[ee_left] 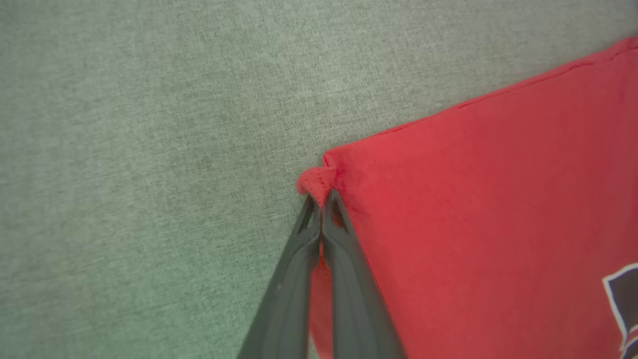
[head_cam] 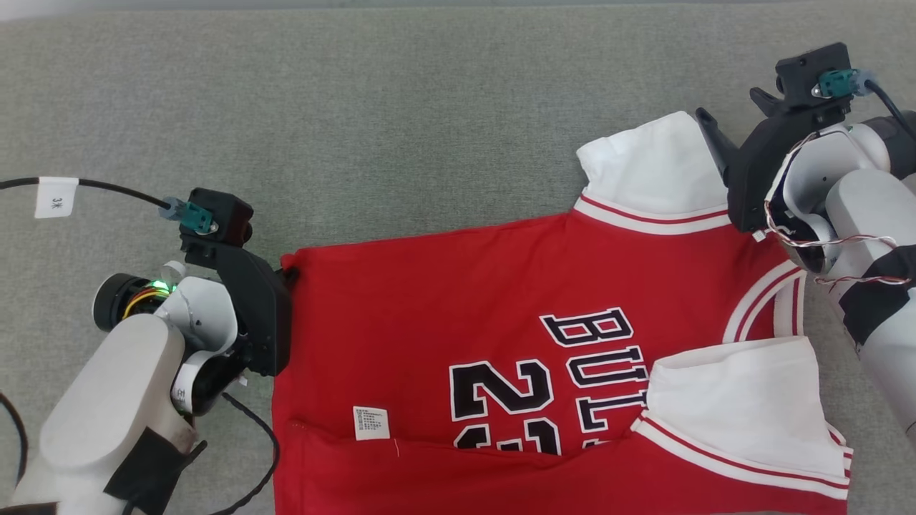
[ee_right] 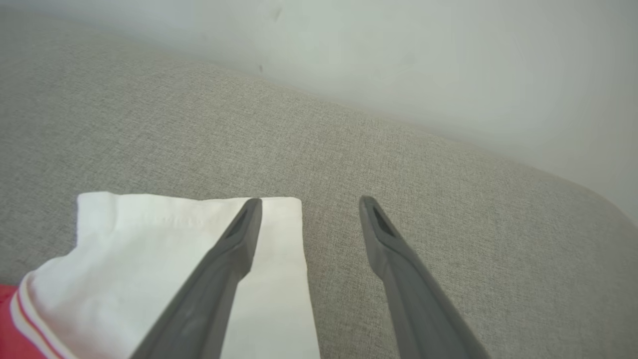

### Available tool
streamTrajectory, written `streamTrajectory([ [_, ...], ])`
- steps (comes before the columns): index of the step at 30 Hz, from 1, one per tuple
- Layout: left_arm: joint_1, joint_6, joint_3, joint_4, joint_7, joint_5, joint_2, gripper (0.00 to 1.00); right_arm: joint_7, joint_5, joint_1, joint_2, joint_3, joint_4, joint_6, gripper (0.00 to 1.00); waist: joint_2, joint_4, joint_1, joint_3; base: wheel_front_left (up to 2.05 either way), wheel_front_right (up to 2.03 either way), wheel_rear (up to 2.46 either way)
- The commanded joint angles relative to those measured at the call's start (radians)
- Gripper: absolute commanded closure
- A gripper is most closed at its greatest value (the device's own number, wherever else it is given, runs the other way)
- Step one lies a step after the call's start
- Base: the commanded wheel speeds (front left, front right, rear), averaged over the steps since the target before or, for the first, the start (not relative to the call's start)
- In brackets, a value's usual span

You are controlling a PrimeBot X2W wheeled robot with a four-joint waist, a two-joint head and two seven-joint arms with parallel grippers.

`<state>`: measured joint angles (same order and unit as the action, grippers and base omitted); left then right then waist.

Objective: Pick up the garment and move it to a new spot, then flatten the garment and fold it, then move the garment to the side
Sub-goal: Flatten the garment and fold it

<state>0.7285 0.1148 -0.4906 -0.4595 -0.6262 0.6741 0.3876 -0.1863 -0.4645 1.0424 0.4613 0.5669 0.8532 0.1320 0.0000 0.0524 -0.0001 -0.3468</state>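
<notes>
Head view, garment: the garment (head_cam: 429, 322) lies spread on the grey fabric surface (head_cam: 429, 107), collar end toward the robot's right, with its near edge folded up over the print.
Head view, left end effector: the left end effector (head_cam: 288, 274) sits at the far hem corner.
Head view, right end effector: the right end effector (head_cam: 730, 107) stands just beside the far white sleeve (head_cam: 651, 168).
Head view, writing: the black lettering (head_cam: 587, 329) reads "BUL" and the rest is covered by the folded-up near edge. A "2" (head_cam: 501, 390) shows beside a half-hidden digit. The print on the small white label (head_cam: 371, 422) is too fine to read. The cable tag (head_cam: 56, 197) shows a "3" and one unclear character.
Left wrist view: the left end effector (ee_left: 321, 197) is clenched on the garment's (ee_left: 473, 224) red corner, with a small nub bunched past the tips.
Right wrist view: the right end effector (ee_right: 309, 202) is released. One finger (ee_right: 239, 239) lies over the sleeve (ee_right: 149, 249) edge and the other over bare surface (ee_right: 448, 174). I cannot tell whether either is touching.
Step in hand, judged: securing two far corners to flatten.
Doing it well, judged: shift the right end effector so both fingers straddle the cloth, then clamp before either arm pulls. Draw the two grips apart evenly and low so the pinched corner doesn't slip.
</notes>
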Motion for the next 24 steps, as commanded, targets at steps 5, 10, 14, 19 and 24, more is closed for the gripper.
streamTrajectory([
  [5, 0.013, 0.008, -0.020, 0.024, 0.013, 0.003, -0.009, 1.00, -0.084, -0.029, 0.036, 0.003, 0.026, 0.048, -0.003, 0.00, 0.0000, 0.038, 0.0001, -0.015, 0.00, 0.00, 0.00],
  [10, 0.035, 0.009, -0.041, 0.040, 0.029, 0.002, -0.027, 1.00, -0.155, -0.053, 0.069, 0.020, 0.029, 0.095, -0.003, 0.00, 0.0000, 0.078, 0.0001, -0.034, 0.00, 0.00, 0.00],
  [14, 0.049, 0.011, -0.054, 0.040, 0.047, 0.001, -0.042, 1.00, -0.182, -0.059, 0.080, 0.026, 0.025, 0.135, -0.003, 0.00, 0.0000, 0.105, 0.0001, -0.047, 0.00, 0.00, 0.00],
  [19, 0.060, 0.013, -0.061, 0.031, 0.080, -0.001, -0.051, 1.00, -0.175, -0.067, 0.080, 0.032, 0.016, 0.173, -0.003, 0.76, 0.0000, 0.120, 0.0001, -0.056, 0.00, 0.00, 0.00],
  [24, 0.073, 0.009, -0.054, 0.015, 0.123, -0.012, -0.046, 1.00, -0.121, -0.060, 0.087, 0.041, 0.003, 0.197, -0.003, 1.00, 0.0000, 0.114, 0.0001, -0.058, 0.00, 0.00, 0.00],
])
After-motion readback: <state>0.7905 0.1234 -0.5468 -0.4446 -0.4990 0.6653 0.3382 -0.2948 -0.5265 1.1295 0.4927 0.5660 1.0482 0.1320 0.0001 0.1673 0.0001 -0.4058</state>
